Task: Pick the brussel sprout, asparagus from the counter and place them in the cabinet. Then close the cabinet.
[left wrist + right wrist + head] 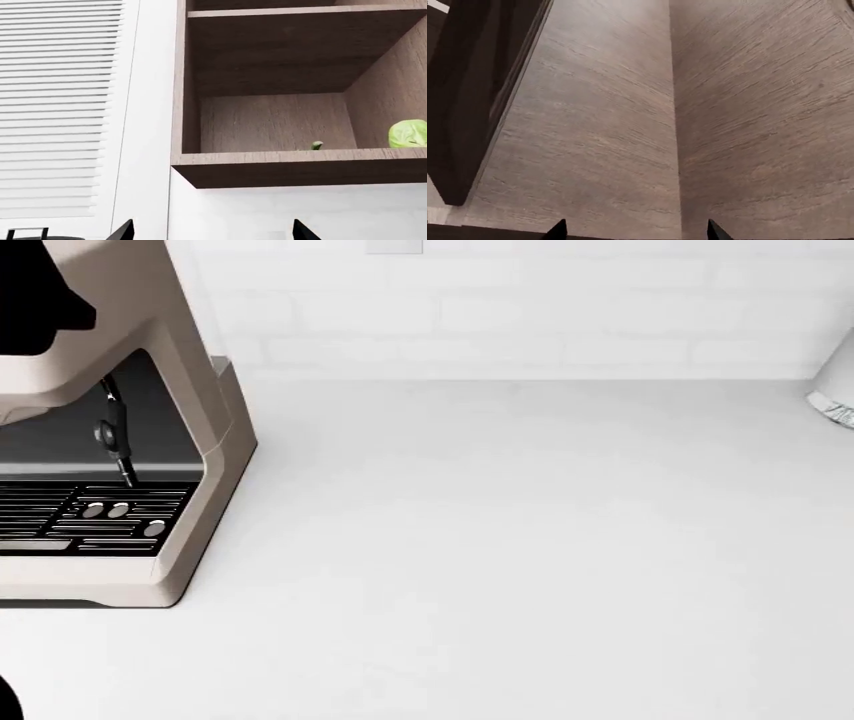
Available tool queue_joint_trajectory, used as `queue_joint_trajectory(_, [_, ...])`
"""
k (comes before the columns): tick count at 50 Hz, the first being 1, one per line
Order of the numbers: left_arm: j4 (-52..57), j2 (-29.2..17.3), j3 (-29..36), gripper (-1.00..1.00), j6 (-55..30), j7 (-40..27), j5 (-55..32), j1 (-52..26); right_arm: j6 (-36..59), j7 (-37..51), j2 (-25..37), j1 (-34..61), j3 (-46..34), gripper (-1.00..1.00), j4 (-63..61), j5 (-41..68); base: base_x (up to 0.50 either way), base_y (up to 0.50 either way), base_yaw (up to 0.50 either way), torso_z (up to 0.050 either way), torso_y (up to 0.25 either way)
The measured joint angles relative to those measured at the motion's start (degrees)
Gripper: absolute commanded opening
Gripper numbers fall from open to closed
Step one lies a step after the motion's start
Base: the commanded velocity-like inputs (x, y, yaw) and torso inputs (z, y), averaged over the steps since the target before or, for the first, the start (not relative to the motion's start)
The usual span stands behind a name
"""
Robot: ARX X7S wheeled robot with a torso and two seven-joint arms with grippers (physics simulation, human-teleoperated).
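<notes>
Soft, even light is washing the white counter; shadows are pooling under the cabinet shelves; everything is rendering sharp.

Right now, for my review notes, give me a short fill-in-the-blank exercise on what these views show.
1. The brussel sprout rests on the cabinet's ____ shelf.
2. The cabinet stands ____, its inside visible.
3. On the counter, at the head view's left, stands a ____ machine.
4. The left tool's fingertips are ____.

Missing words: bottom; open; coffee; apart
</notes>
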Motion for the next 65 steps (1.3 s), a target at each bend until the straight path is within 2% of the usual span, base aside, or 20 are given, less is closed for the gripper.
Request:
queue_joint_trajectory(9, [0.0, -0.4, 0.4, 1.00, 0.6, -0.1, 0.1, 0.2, 4.9, -5.1, -0.8, 0.9, 7.1, 1.00, 3.9, 0.1, 0.00, 0.00, 0.00, 0.000, 0.000])
queue_joint_trajectory(18, [0.1, -0.6, 0.6, 1.00, 1.1, -0.2, 0.4, 0.4, 9.2, -10.0, -4.9, 1.7, 15.0, 1.00, 9.5, -0.3, 0.00, 0.00, 0.00, 0.000, 0.000])
queue_joint_trajectory(31, [0.0, -1.1, 1.2, 1.00, 1.9, -0.4, 0.5, 0.5, 5.1, -15.0, -10.0, -0.3, 22.5, 1.00, 16.6, 5.1, 0.00, 0.00, 0.00, 0.000, 0.000])
queue_joint_trajectory(47, [0.0, -1.7, 1.9, 1.00, 2.7, -0.7, 0.6, 0.7, 0.5, -18.9, -15.2, -3.5, 26.3, 1.00, 21.6, 10.8, 0.00, 0.00, 0.00, 0.001, 0.000])
queue_joint_trajectory(65, [-0.3, -2.7, 3.0, 1.00, 3.6, -1.9, 0.1, 0.8, -1.5, -22.1, -25.4, -6.0, 27.3, 1.00, 24.0, 13.8, 0.00, 0.00, 0.00, 0.000, 0.001])
